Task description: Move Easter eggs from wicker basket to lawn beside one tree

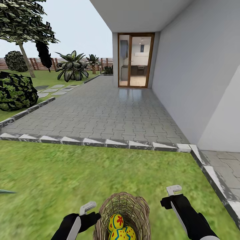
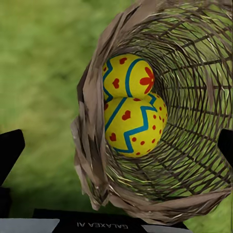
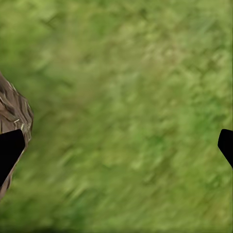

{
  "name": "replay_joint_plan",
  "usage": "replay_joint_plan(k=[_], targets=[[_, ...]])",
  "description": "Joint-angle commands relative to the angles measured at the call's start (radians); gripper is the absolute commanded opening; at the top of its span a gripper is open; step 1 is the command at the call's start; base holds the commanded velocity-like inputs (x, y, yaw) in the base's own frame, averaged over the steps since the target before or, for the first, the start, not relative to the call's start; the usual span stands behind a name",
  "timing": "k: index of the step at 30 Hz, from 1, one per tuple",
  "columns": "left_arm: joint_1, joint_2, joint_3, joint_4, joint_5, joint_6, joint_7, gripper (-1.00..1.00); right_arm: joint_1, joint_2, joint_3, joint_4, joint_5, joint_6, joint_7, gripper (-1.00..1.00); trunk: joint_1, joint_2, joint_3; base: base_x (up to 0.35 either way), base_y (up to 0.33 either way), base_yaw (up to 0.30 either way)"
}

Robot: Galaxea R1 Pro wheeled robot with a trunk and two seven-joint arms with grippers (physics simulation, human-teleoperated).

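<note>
Head view: the brown wicker basket (image 1: 122, 213) holding yellow patterned eggs (image 1: 116, 222) sits between my left jaws (image 1: 87, 208) and right jaws (image 1: 174, 191), both spread.

Both arms reach forward and down at the near edge of the head view, black-sleeved with pale grey panels along the forearms. The left pincer (image 1: 87, 208) sits near left, its light grey fingers (image 1: 89, 205) pointing away. The right pincer (image 1: 174, 191) is held a little farther out on the right, its grey fingers (image 1: 173, 189) likewise pointing forward. In each wrist view the black fingertips (image 2: 10, 148) (image 3: 9, 148) stand wide apart with nothing gripped between them.
</note>
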Motion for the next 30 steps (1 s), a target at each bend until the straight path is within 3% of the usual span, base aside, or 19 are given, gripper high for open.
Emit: replay_joint_plan(k=[1, 3, 7, 15, 25, 30], targets=[[0.0, 0.0, 0.001, -0.002, 0.064, -0.008, 0.036, 1.0, -0.001, -0.001, 0.004, -0.001, 0.005, 0.006, -0.001, 1.0, 0.0, -0.001, -0.001, 0.0, 0.0, 0.0], [0.0, 0.004, -0.001, -0.001, 0.099, -0.014, 0.048, 1.0, -0.001, -0.001, 0.004, 0.0, 0.004, 0.006, -0.001, 1.0, 0.0, -0.001, -0.001, 0.0, 0.0, 0.0], [0.0, 0.005, -0.004, 0.004, 0.118, -0.019, 0.055, 1.0, -0.001, -0.001, 0.004, 0.001, 0.004, 0.006, -0.001, 1.0, 0.0, -0.001, -0.001, 0.0, -0.032, 0.0], [0.0, 0.003, -0.009, 0.008, 0.123, -0.019, 0.059, 1.0, -0.001, -0.001, 0.004, 0.003, 0.002, 0.004, -0.003, 1.0, 0.0, -0.001, -0.001, 0.007, -0.252, 0.0], [0.0, 0.006, -0.01, 0.003, 0.123, -0.018, 0.059, 1.0, -0.001, -0.001, 0.004, 0.006, 0.002, 0.001, -0.036, 1.0, 0.0, -0.001, -0.001, 0.002, -0.019, 0.0], [0.0, 0.007, -0.009, -0.002, 0.119, -0.018, 0.083, 1.0, -0.001, -0.001, 0.004, 0.007, 0.002, 0.001, -0.037, 1.0, 0.019, -0.036, -0.017, 0.0, 0.0, 0.0]])
